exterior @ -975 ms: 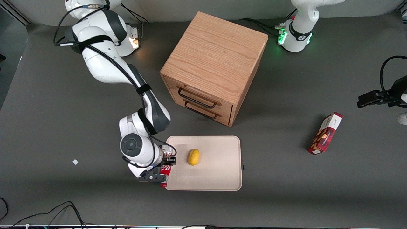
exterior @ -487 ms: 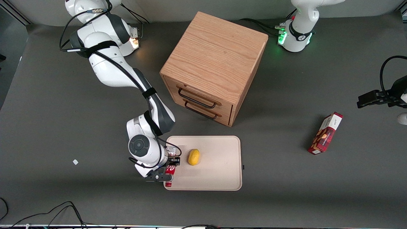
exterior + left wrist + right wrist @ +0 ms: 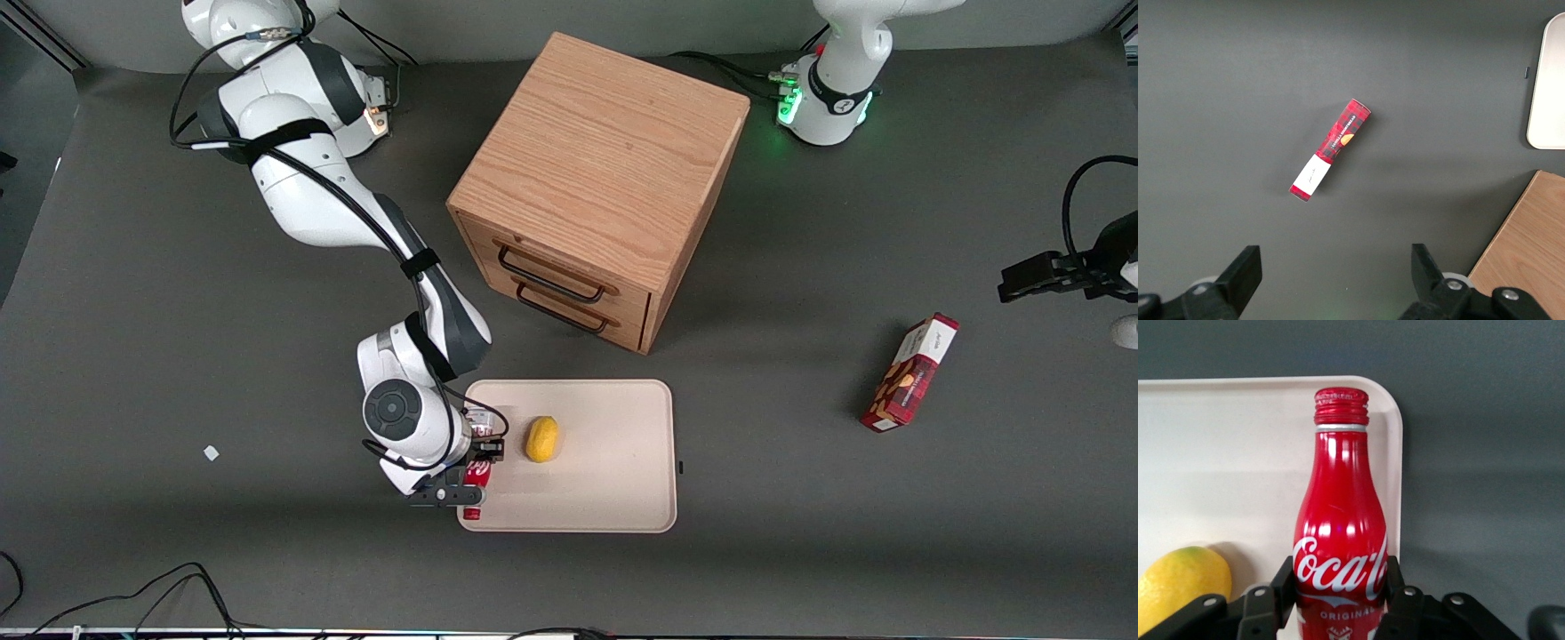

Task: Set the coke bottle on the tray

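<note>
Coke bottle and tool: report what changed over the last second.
The tool, shut on the coke bottle, lowered it over the tray's corner nearest the working arm. Lemon, cabinet and snack box stayed put.

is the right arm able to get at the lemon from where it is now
Probably not yet. The gripper is shut on the coke bottle, held over the tray edge, so it is occupied. The lemon lies close beside it on the tray with nothing between them, so once the bottle is released it looks reachable.
</note>
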You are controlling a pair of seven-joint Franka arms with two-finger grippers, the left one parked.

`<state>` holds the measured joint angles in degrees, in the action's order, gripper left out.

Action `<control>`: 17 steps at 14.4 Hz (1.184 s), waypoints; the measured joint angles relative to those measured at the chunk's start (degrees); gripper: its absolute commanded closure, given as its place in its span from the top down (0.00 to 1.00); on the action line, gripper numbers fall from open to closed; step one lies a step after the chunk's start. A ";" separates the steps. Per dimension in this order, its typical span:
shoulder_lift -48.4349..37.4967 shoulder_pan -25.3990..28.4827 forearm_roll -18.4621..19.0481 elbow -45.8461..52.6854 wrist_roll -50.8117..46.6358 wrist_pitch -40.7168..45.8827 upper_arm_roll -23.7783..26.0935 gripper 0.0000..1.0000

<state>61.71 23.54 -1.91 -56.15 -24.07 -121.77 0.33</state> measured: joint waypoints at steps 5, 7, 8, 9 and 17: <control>0.27 0.00 0.00 -0.04 0.02 0.00 0.00 0.75; 0.38 0.00 0.00 -0.03 0.03 0.00 0.00 1.00; 0.38 0.00 0.00 -0.01 0.03 0.00 0.00 1.00; 0.38 0.00 0.00 -0.01 0.05 0.00 0.00 1.00; 0.38 0.00 0.00 0.02 0.10 0.00 0.00 1.00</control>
<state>62.09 23.55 -1.91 -56.13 -23.97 -121.78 0.33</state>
